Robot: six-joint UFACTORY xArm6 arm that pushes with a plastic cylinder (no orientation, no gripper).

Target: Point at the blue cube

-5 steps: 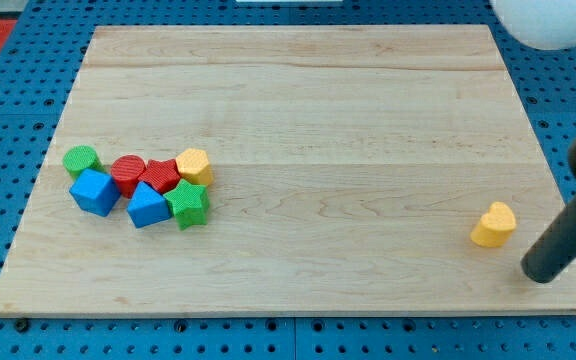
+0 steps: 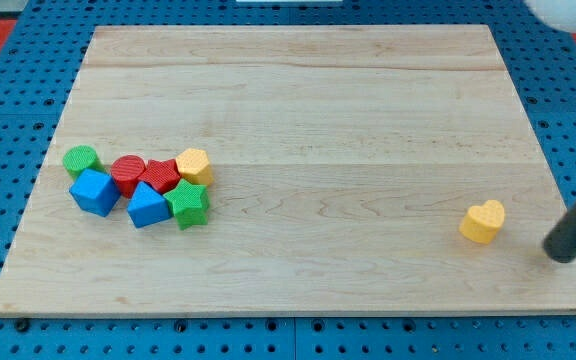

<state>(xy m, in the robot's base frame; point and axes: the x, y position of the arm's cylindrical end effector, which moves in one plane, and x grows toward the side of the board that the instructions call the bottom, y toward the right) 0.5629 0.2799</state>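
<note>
The wooden counter (image 2: 298, 120) filled most of the view, and my tip (image 2: 560, 256) rested near its edge at the view's right; being a plain dark rod, it had nothing to open or close, and it touched no block. Far off toward the view's left from my tip lay a tight cluster of blocks. In it, the blue cube (image 2: 94, 192) sat at the cluster's left end, well apart from my tip, turned so one corner faced the view's bottom; it showed no clear long axis. A second blue block (image 2: 148, 205), of a shape I could not make out, sat just to the cube's right, with a green star (image 2: 188, 204) touching it. Behind them lay two red blocks (image 2: 128, 174) (image 2: 160, 176), a green cylinder (image 2: 81, 160) above the cube, and a yellow block (image 2: 194, 165). Nearest my tip, just to its left, sat a small yellow heart (image 2: 483, 221), clear of the rod.
</note>
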